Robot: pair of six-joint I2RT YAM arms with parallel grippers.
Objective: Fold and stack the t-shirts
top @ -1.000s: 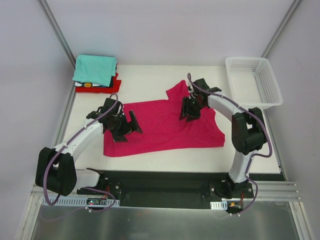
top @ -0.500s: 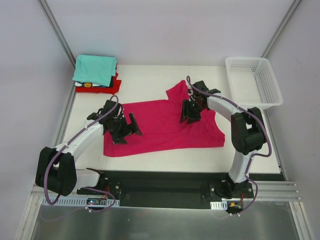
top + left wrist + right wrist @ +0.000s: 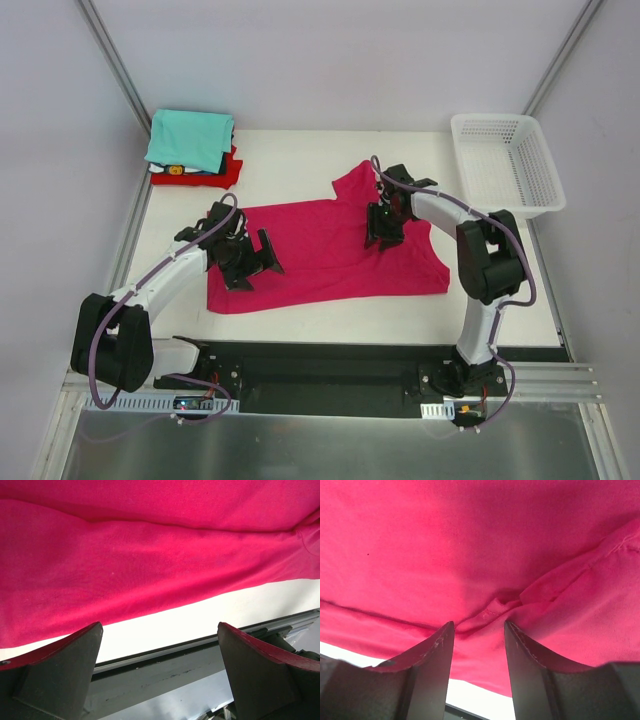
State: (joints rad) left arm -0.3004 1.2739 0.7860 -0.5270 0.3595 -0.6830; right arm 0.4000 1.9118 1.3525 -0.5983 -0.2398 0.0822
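- The big pink t-shirt [image 3: 320, 262] lies spread flat in the middle of the worktop [image 3: 290, 160], closer to the near edge.
- One sleeve sticks up toward the far edge, and the shirt's right side is a bit wrinkled.
- The left gripper [image 3: 252, 264] hangs over the left end of the pink t-shirt.
- Its fingers [image 3: 65, 670] are spread wide and hold nothing.
- In the left wrist view, the shirt's near edge and a strip of white worktop show between those fingers.
- The right gripper [image 3: 383, 233] is low over the right half of the pink t-shirt, just beside the raised sleeve.
- Its fingers [image 3: 432, 665] stand part way apart, with a narrow gap.
- A small wrinkle of pink cloth with a seam sits right at the gap between the tips.
- The cloth there is not lifted.
- A pile of folded shirts sits in the far left corner of the worktop.
- The teal shirt [image 3: 190, 138] is on top and the red shirt [image 3: 228, 172] is at the bottom.
- A dark and white shirt [image 3: 168, 168] peeks out between them.
- A white basket [image 3: 497, 118] stands at the far right corner, well apart from the pink t-shirt.
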